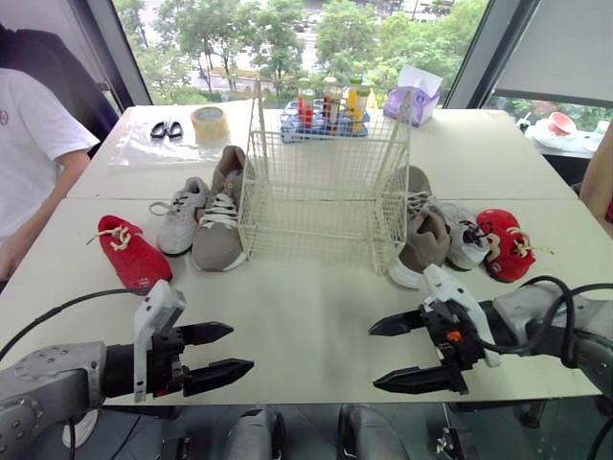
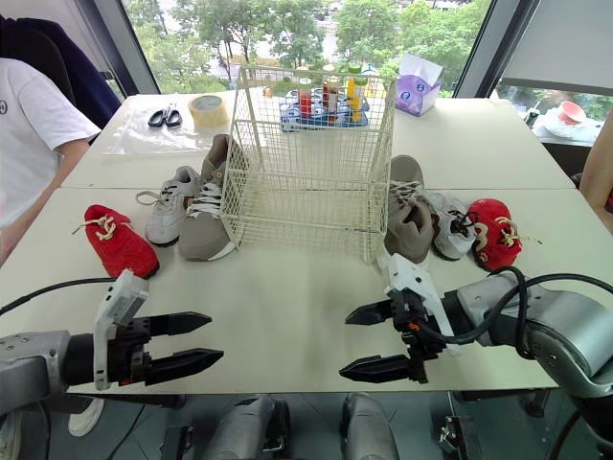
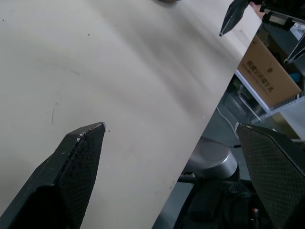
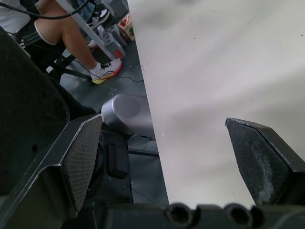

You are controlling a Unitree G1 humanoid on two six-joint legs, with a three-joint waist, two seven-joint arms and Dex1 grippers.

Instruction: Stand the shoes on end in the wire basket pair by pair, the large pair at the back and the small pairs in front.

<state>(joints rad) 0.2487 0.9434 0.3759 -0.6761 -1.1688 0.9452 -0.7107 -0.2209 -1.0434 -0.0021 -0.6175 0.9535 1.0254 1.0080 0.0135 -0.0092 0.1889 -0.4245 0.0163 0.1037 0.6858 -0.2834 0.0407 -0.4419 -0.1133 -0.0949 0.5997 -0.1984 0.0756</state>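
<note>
**Six shoes lying flat on either side of an empty wire basket, both pincers open and waiting**

The wire basket (image 1: pixel 326 182) stands upright in the middle of the surface (image 1: pixel 306 316), open at the top, with nothing in it that I can see. No pair has gone in yet.

The shoes lie on their soles in two rows flanking it. On my left, going outward, are a large taupe shoe (image 1: pixel 220 216) touching the basket's side, a small white shoe (image 1: pixel 182 216) just beside it and a small red shoe (image 1: pixel 132 254). On my right the same three mirror them: large taupe shoe (image 1: pixel 421 235), small white shoe (image 1: pixel 466 240), small red shoe (image 1: pixel 505 241). Each one's long axis runs front to back, the left ones heel away and toe toward me. The left red one angles slightly.

I judge this split gives each arm one shoe of every pair.

My left pincer (image 1: pixel 239 347) and right pincer (image 1: pixel 375 356) hover over the near edge, well apart from the shoes, both spread wide and empty, tips pointing inward toward each other.
</note>
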